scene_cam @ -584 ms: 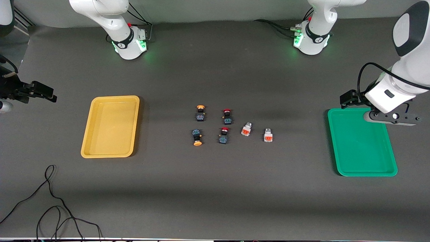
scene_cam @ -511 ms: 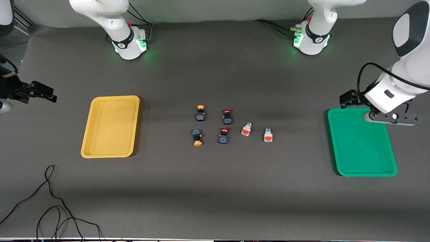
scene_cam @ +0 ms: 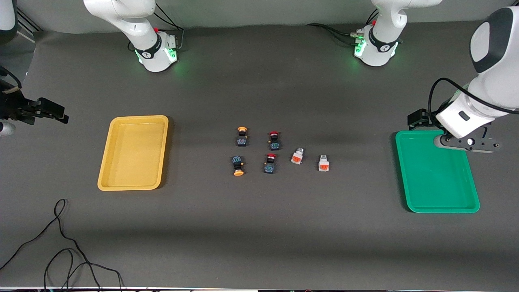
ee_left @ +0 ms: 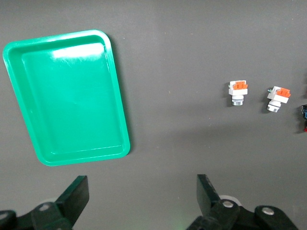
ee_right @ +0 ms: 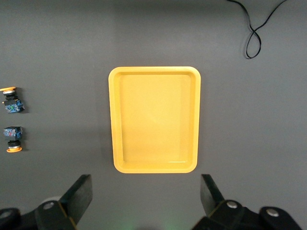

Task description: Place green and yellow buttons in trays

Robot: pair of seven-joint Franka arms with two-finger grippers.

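Two yellow-capped buttons (scene_cam: 242, 136) (scene_cam: 238, 165) and two white-grey buttons (scene_cam: 297, 156) (scene_cam: 323, 163) lie mid-table. The yellow tray (scene_cam: 134, 152) lies toward the right arm's end and the green tray (scene_cam: 436, 174) toward the left arm's end; both hold nothing. My left gripper (scene_cam: 417, 119) is open and empty in the air by the green tray's corner; its wrist view shows the gripper (ee_left: 142, 196), the green tray (ee_left: 67, 96) and the white-grey buttons (ee_left: 238, 91). My right gripper (scene_cam: 50, 111) is open and empty, high beside the yellow tray (ee_right: 153, 120).
Two red-capped switches (scene_cam: 274, 140) (scene_cam: 270, 163) lie between the yellow-capped and the white-grey buttons. A black cable (scene_cam: 61, 243) loops on the table nearer the front camera than the yellow tray. The arm bases (scene_cam: 156, 52) (scene_cam: 375, 48) stand along the table's back edge.
My left arm has shifted slightly toward the middle of the table. The right arm and all the buttons have not moved.
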